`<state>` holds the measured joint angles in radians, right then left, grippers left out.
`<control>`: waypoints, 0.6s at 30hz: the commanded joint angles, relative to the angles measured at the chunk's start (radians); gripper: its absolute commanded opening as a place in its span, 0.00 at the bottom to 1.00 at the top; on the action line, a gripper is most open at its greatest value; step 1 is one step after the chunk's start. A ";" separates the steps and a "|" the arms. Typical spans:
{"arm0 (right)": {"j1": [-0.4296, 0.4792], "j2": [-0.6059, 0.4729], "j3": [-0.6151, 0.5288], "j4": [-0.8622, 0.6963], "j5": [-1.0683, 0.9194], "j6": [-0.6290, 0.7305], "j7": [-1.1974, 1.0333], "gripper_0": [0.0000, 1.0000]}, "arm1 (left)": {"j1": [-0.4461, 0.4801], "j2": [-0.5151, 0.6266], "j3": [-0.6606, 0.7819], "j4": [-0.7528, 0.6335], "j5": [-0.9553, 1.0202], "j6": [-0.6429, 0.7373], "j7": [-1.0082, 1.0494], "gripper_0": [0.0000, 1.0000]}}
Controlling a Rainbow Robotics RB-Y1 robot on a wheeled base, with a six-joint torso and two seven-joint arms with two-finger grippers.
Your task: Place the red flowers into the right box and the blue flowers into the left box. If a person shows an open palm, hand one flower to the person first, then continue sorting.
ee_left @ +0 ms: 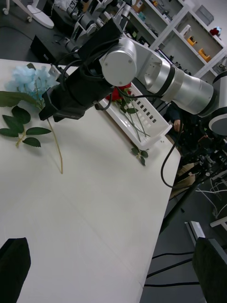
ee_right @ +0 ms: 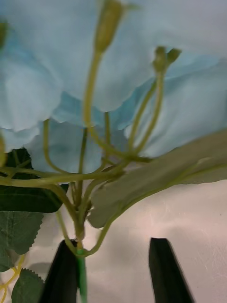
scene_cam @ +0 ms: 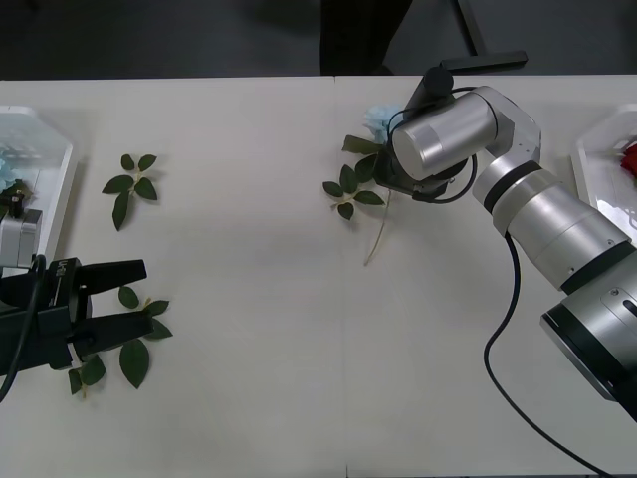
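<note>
Right wrist view | right gripper (ee_right: pixel 113 272) open, straddling blue flower (ee_right: pixel 118 61) stem, bloom ahead | left gripper (scene_cam: pixel 109 299) open, far left, idle

A white table (scene_cam: pixel 259 378) with a blue flower (scene_cam: pixel 378 121) lying far, right of the middle, green leaf sprigs (scene_cam: pixel 131 186) at left, a white box (scene_cam: pixel 45 174) far left, another box (scene_cam: pixel 597 174) far right

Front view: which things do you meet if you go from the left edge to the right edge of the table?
left box → left gripper → blue flower → right arm → right box holding a red flower.
</note>
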<state>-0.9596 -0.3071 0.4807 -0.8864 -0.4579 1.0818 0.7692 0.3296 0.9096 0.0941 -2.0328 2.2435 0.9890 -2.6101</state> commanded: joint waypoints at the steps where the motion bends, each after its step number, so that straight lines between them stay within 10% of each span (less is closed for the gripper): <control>1: -0.054 0.026 0.009 -0.006 -0.004 -0.006 0.032 0.00 | -0.023 0.038 -0.010 -0.010 0.013 -0.004 -0.095 1.00; 18: -0.094 -0.121 -0.082 -0.134 -0.242 0.199 0.236 0.00 | -0.023 0.038 -0.010 -0.010 0.013 -0.004 -0.095 1.00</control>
<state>-0.9999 -0.3485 0.4330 -0.9213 -0.6484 1.2472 0.9095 0.3296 0.9096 0.0941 -2.0328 2.2435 0.9890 -2.6102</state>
